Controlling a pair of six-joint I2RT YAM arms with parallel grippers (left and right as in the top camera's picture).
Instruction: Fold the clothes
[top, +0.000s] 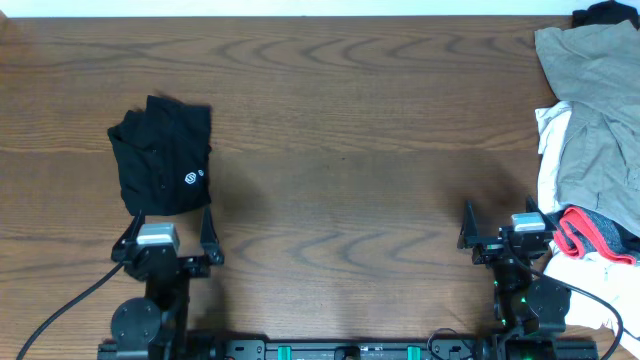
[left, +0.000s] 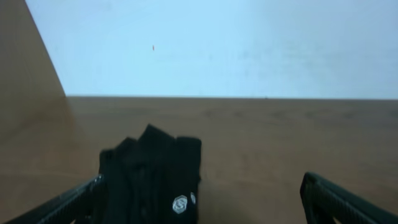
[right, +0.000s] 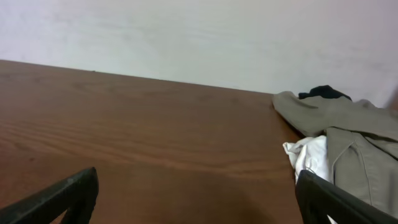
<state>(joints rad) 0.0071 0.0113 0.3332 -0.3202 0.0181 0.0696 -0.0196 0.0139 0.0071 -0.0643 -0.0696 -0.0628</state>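
Left pincer (top: 172, 218) and right pincer (top: 498, 212) are both sitting wide open, gripping nothing; left one's well above the table, clear of the black garment (top: 163, 152).

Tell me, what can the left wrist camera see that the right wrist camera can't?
Only the left wrist view shows the black garment, bunched up on the table, with its little white logo.

Only the right wrist view shows the beige garment, a white cloth beside it, and a small dark item behind them.

Both views show the brown wooden table and the pale wall behind it. Each also shows its own gripper, open and holding nothing: the left gripper and the right gripper.
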